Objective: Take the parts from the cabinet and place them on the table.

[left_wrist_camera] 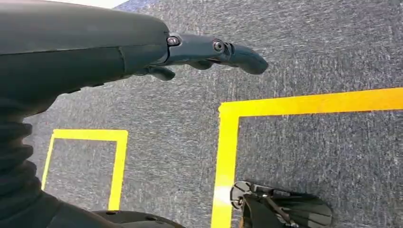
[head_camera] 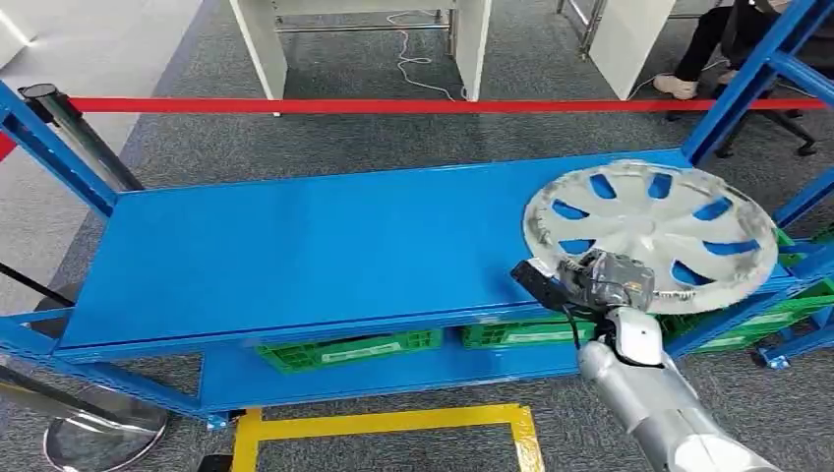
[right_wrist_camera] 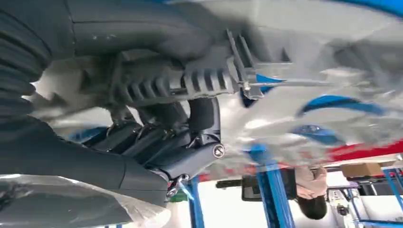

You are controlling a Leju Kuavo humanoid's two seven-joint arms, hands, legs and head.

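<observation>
A silver wheel cover (head_camera: 649,228) with several spoke slots lies over the right end of the blue rack's top shelf (head_camera: 295,246). My right hand (head_camera: 600,280) grips its near rim from the front, dark fingers under the edge. In the right wrist view the fingers (right_wrist_camera: 166,147) curl against the cover's grey ribbed underside (right_wrist_camera: 332,90). Whether the cover rests on the shelf or hangs just above it, I cannot tell. My left hand (left_wrist_camera: 142,52) hangs over the grey carpet, fingers stretched out and holding nothing.
Green crates (head_camera: 344,349) sit on the lower shelf. A red barrier tape (head_camera: 393,104) runs behind the rack, with a stanchion (head_camera: 69,133) at the left. Yellow floor tape (head_camera: 393,423) marks the carpet in front. White table legs (head_camera: 266,49) and a seated person (head_camera: 708,49) are beyond.
</observation>
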